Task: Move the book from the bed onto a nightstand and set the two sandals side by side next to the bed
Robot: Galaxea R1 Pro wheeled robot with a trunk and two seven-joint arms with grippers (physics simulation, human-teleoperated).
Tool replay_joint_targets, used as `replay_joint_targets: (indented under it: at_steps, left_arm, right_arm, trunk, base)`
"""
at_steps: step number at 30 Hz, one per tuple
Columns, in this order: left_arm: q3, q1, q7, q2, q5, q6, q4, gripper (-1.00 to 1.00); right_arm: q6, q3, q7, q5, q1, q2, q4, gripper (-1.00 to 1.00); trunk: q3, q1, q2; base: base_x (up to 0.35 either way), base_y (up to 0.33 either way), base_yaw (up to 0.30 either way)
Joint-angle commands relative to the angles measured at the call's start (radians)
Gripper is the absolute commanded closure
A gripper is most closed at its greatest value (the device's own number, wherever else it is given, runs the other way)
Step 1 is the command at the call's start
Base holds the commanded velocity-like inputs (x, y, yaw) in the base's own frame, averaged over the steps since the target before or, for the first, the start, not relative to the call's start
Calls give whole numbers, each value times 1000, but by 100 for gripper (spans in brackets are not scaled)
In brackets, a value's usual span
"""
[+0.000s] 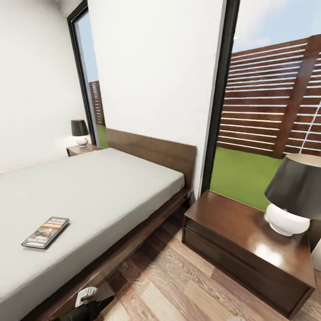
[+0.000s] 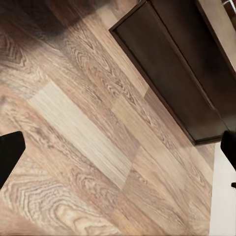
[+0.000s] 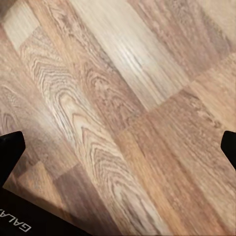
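One book [image 1: 46,232] lies flat on the bed [image 1: 102,191], down at about 8 o'clock in the head view, close to the near edge of the grey mattress. Its cover is dark with an orange band. The bed has a brown frame and a brown headboard [image 1: 154,149] against the white wall. Two small nightstands stand by the bed. The near nightstand [image 1: 236,240] is at about 4 o'clock, just beside the bed's head end, and it is dark brown and shiny. A lamp [image 1: 292,196] with a dark shade and a round white base sits on its far right part. The far nightstand [image 1: 80,150] is at about 10 o'clock, on the other side of the bed, and it has a small lamp [image 1: 80,132] too. Big windows show green grass and a brown slat fence [image 1: 272,102] outside. The wooden floor [image 1: 178,285] fills the low part of the view. In the left wrist view, the left pincer [image 2: 118,147] hangs over the floor with its two black tips far apart, wide open, holding nothing, and a dark brown side of the nightstand is near. In the right wrist view, the right pincer [image 3: 118,147] is also wide open over bare floor planks, holding nothing.
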Motion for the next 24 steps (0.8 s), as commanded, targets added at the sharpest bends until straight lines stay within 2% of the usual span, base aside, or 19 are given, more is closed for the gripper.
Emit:
replay_joint_targets:
  at_steps: [1, 13, 24]
  left_arm:
    - [4, -1, -2, 0, -5, -3, 1, -100]
    - [4, -1, -2, 0, -5, -4, 1, -100]
    - [4, -1, -2, -2, -5, -4, 1, -100]
  right_arm:
    - [2, -6, 4, 10, 0, 0, -2, -100]
    - [2, -6, 4, 10, -1, -1, -2, -100]
    - [2, -6, 4, 10, -1, 0, -2, -100]
  trunk:
    - [-1, 0, 0]
    - [-1, 0, 0]
    - [-1, 0, 0]
  base:
    - [0, 0, 293]
    - [7, -7, 292]
    - [123, -116, 292]
